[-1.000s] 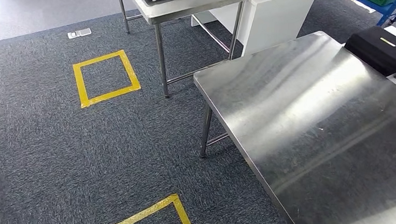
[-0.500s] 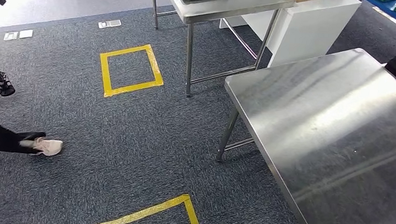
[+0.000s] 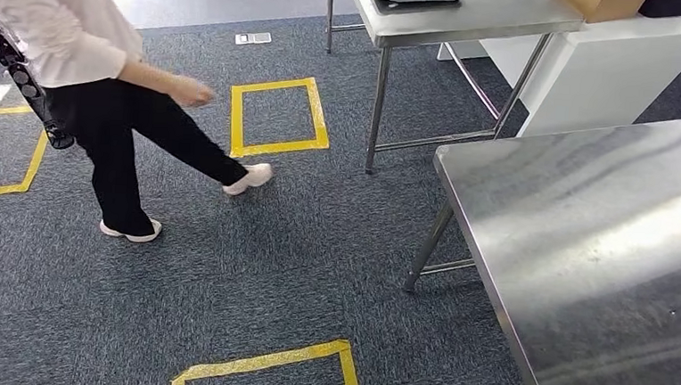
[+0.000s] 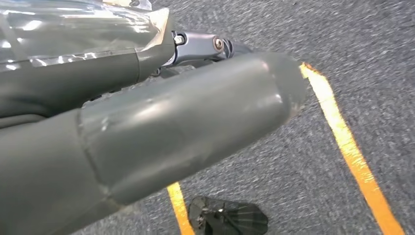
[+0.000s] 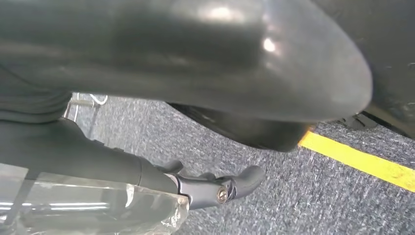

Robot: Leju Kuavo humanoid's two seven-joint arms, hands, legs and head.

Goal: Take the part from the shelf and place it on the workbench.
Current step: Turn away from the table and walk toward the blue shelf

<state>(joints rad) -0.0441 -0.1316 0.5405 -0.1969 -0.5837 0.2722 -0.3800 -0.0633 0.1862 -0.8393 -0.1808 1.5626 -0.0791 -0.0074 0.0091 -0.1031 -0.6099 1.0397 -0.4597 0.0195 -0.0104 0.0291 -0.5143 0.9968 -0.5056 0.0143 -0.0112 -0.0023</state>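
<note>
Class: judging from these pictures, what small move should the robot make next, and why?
Probably keep turning to its left. A person is striding across the carpet close ahead, beside the yellow tape square. Both hands, left hand and right hand, hang low over the floor.

This is a workshop or test lab: grey-blue carpet tiles carry yellow tape floor squares, and bare stainless-steel worktables on thin metal legs stand beside a white cabinet, with a person walking past.
</note>
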